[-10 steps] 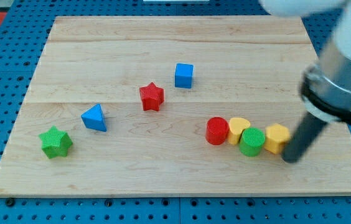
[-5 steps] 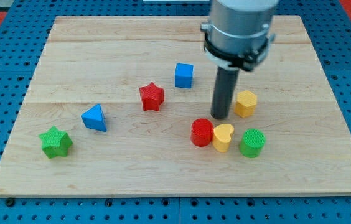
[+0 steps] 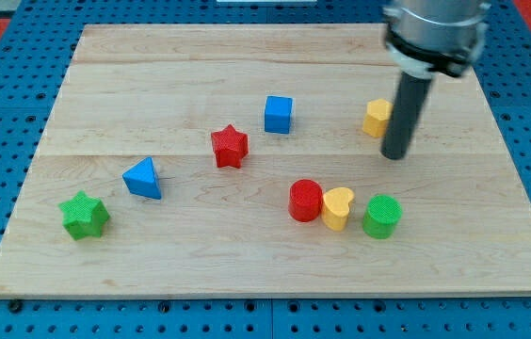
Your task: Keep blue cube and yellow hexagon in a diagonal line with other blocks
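Tip sits at the yellow hexagon's four o'clock, no fingers to speak of; hexagon trails right of the blue cube, diagonal not quite finished.

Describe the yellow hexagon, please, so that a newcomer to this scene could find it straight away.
Start at the wooden board and look to its upper right part, where the dark rod comes down. The yellow hexagon sits just left of the rod, above my tip. The other yellow block, the yellow heart, lies lower, between the red cylinder and the green cylinder.
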### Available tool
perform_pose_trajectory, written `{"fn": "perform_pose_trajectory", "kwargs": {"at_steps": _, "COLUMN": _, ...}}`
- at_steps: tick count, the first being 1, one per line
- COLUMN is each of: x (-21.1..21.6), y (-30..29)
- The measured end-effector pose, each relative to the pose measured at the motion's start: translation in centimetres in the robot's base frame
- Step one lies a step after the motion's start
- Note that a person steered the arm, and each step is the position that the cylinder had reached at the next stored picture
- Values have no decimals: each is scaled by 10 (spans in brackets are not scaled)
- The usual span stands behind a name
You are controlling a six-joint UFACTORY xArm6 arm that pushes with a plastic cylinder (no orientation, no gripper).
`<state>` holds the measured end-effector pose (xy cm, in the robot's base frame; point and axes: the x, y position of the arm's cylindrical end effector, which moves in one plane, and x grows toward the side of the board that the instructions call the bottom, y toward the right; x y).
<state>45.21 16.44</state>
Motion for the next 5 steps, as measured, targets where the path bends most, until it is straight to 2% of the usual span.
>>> {"fn": "perform_pose_trajectory", "kwargs": {"at_steps": 1, "x": -28, "y": 14}}
{"fn": "perform_pose_trajectory", "kwargs": {"at_steps": 2, "x": -60, "y": -29}}
{"fn": "perform_pose_trajectory", "kwargs": {"at_steps": 3, "x": -87, "y": -41}}
{"fn": "perform_pose_trajectory", "kwargs": {"at_steps": 5, "x": -104, "y": -66}}
